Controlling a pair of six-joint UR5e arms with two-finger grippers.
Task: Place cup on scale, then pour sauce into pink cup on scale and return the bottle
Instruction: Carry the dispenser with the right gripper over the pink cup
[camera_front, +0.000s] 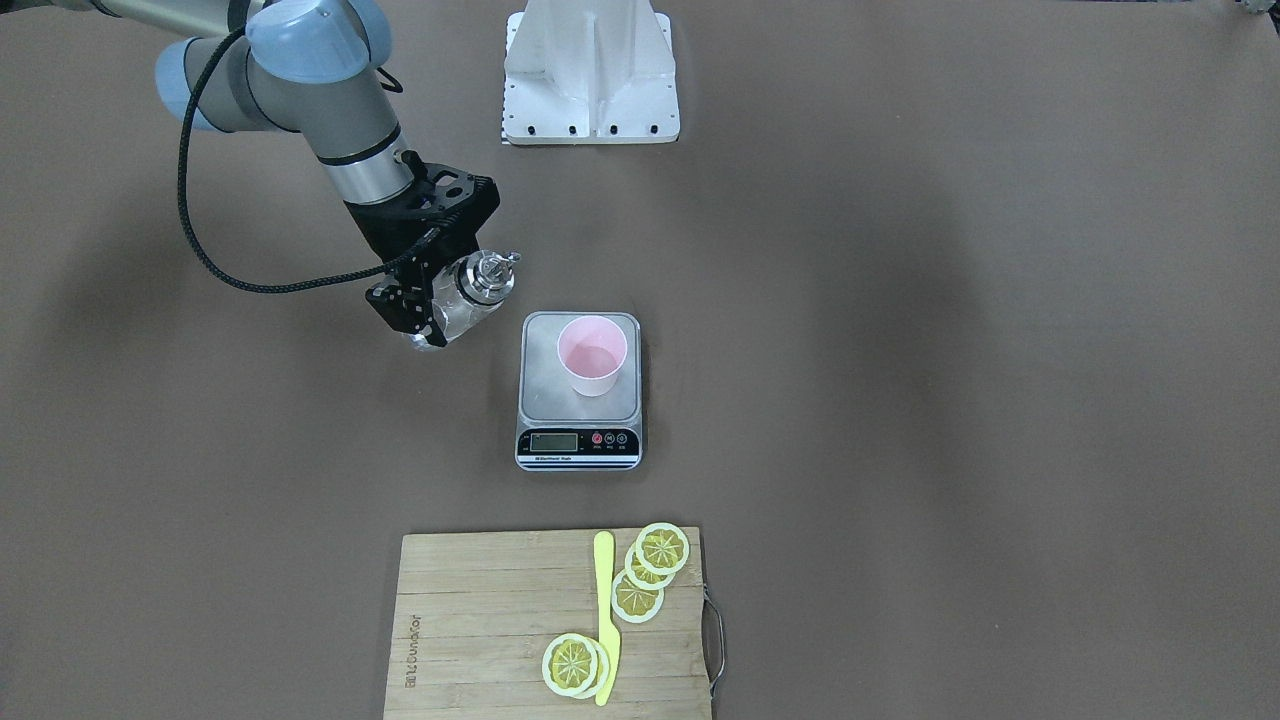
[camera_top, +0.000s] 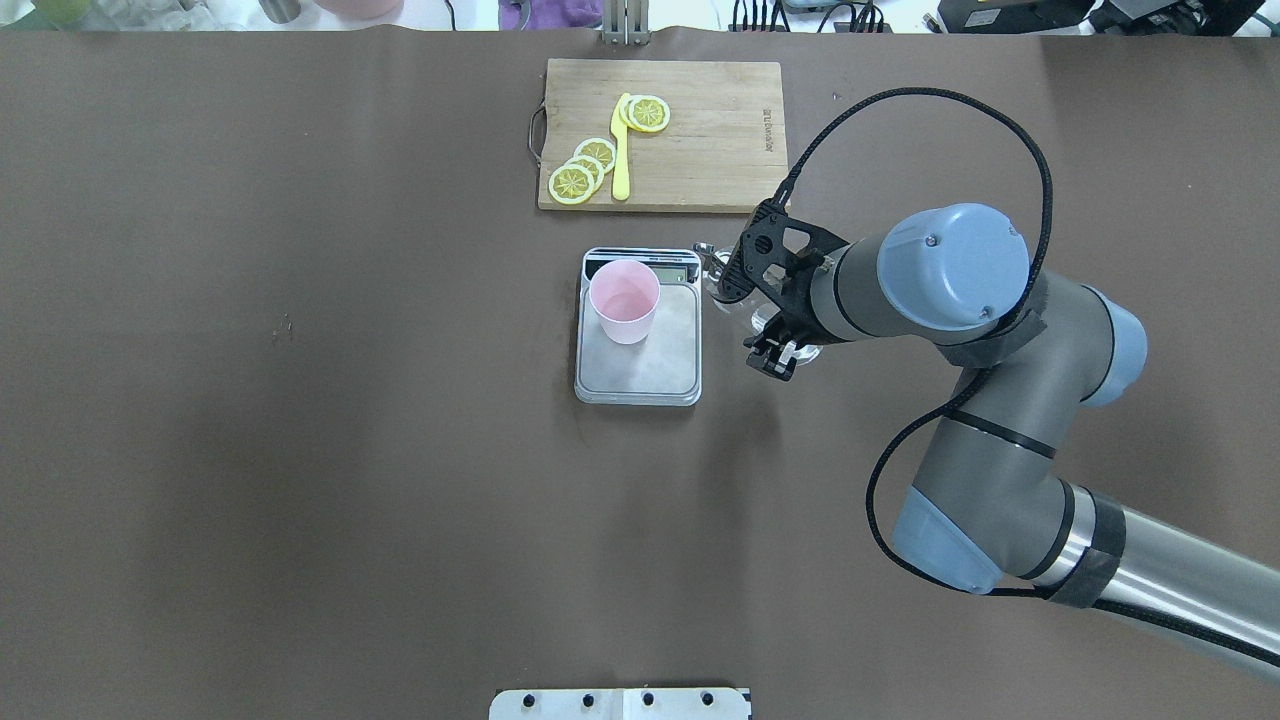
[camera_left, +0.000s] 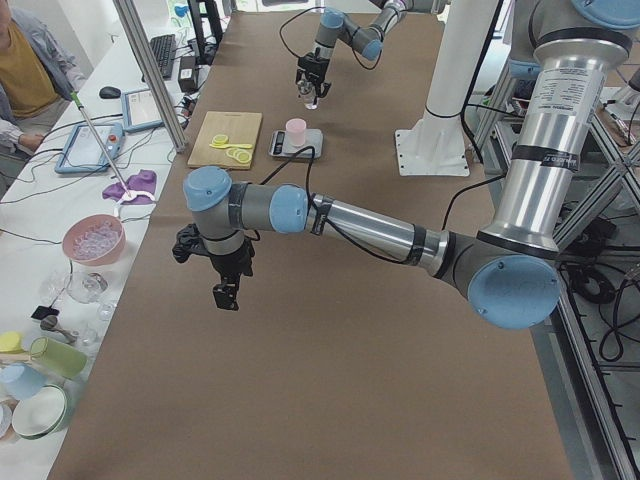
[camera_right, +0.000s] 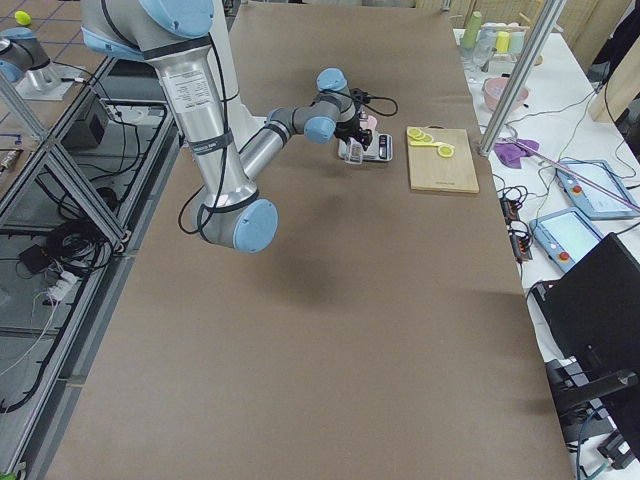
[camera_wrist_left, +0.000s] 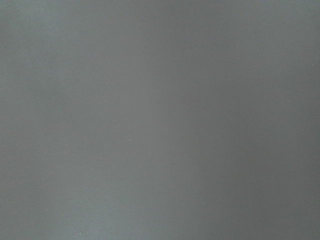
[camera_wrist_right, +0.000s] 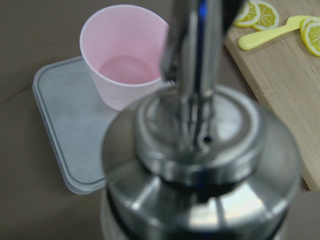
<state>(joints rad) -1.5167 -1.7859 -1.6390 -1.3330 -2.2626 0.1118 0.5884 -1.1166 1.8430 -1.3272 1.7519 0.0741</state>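
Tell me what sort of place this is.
Likely a robotics lab staging a kitchen task: a robot arm over a brown-covered table, a kitchen scale and cutting board, and tablets on a side bench.

Cutting board, lemon slices, yellow knife

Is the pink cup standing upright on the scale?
Yes, upright: the cup stands on the scale platform, open rim up.

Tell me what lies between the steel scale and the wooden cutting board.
Only bare brown tabletop separates silver scale from wooden cutting board, per front-facing view.
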